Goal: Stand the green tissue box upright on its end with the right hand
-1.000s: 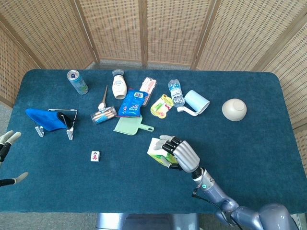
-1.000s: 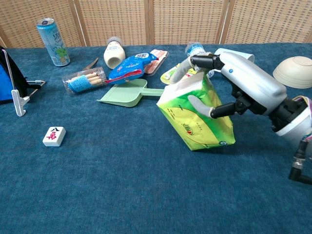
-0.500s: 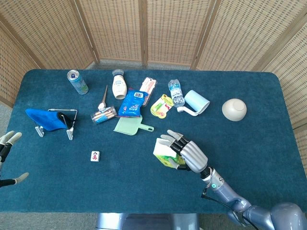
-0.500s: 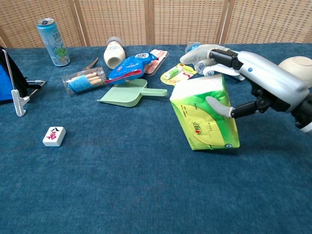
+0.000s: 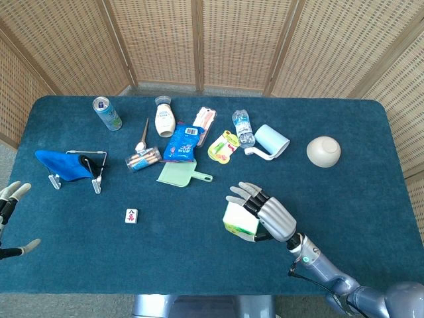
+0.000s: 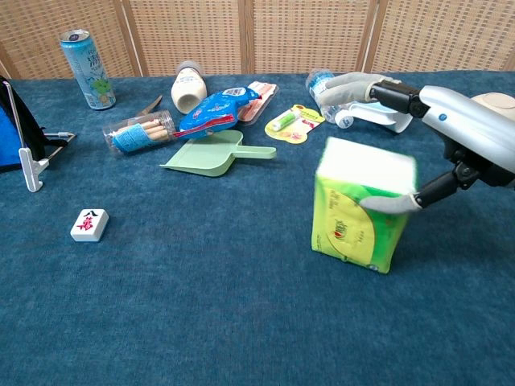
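- green tissue box (image 6: 360, 211) stands on its end on the blue bench (image 6: 201, 305), near the front right part, with its white top face up; in the chest view it looks a little blurred.
- right hand (image 5: 270, 216) is at the right side of the box; the thumb touches its front face and the other fingers (image 6: 354, 87) are spread out above and behind it, not wrapped around it.
- left hand (image 5: 8, 204) shows only at the left edge of the head view, fingers apart, holding nothing.
- mahjong tile (image 6: 89, 224) lies alone at the front left.
- further back lie a green dustpan (image 6: 211, 155), a blue snack bag (image 6: 217, 110) and a drink can (image 6: 88, 58).
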`<action>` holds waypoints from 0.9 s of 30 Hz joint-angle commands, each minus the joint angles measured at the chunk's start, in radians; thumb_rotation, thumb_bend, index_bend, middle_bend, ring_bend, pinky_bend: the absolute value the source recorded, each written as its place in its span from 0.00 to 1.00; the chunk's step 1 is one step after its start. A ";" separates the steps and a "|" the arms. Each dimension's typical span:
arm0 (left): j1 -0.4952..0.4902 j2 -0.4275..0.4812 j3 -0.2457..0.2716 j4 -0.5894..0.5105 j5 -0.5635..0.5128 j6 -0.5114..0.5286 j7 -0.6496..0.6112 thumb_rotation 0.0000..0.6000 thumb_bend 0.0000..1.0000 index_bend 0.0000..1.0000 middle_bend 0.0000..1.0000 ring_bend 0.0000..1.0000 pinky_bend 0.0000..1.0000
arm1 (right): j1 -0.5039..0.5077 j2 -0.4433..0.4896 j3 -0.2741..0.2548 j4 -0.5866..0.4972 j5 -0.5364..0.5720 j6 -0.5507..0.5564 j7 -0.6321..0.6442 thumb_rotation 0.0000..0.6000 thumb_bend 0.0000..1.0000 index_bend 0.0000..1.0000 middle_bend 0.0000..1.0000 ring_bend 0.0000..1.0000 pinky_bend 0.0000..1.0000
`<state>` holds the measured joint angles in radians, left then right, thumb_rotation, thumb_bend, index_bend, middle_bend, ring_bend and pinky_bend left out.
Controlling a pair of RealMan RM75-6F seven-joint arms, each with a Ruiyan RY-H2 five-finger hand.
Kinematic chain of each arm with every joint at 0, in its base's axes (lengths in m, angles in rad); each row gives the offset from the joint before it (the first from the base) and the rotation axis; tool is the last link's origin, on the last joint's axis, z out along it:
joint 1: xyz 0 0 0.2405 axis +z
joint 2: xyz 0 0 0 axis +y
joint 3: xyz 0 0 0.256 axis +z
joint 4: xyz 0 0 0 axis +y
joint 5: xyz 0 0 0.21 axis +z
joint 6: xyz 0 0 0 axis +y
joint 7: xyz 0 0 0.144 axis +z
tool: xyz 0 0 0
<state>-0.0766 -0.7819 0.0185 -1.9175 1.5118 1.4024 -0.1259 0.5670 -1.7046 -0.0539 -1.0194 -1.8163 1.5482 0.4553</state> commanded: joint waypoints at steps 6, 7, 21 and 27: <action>0.000 0.000 0.000 -0.001 -0.001 0.000 -0.001 1.00 0.04 0.00 0.00 0.00 0.00 | -0.002 0.059 -0.007 -0.048 -0.011 0.008 0.002 0.82 0.08 0.12 0.06 0.00 0.12; 0.000 0.000 0.000 0.000 -0.001 0.000 -0.002 1.00 0.04 0.00 0.00 0.00 0.00 | -0.003 0.068 -0.010 -0.057 -0.018 0.013 -0.005 0.82 0.08 0.11 0.06 0.00 0.12; 0.002 0.003 -0.002 0.003 -0.003 0.005 -0.012 1.00 0.04 0.00 0.00 0.00 0.00 | -0.071 0.206 0.014 -0.172 -0.013 0.118 -0.141 0.88 0.30 0.12 0.09 0.02 0.14; 0.004 0.002 -0.001 0.001 -0.001 0.008 -0.007 1.00 0.04 0.00 0.00 0.00 0.00 | -0.126 0.274 0.028 -0.266 0.068 0.102 -0.212 1.00 0.34 0.10 0.07 0.00 0.10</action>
<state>-0.0731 -0.7800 0.0171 -1.9159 1.5109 1.4104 -0.1331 0.4620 -1.4549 -0.0332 -1.2591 -1.7763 1.6584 0.2710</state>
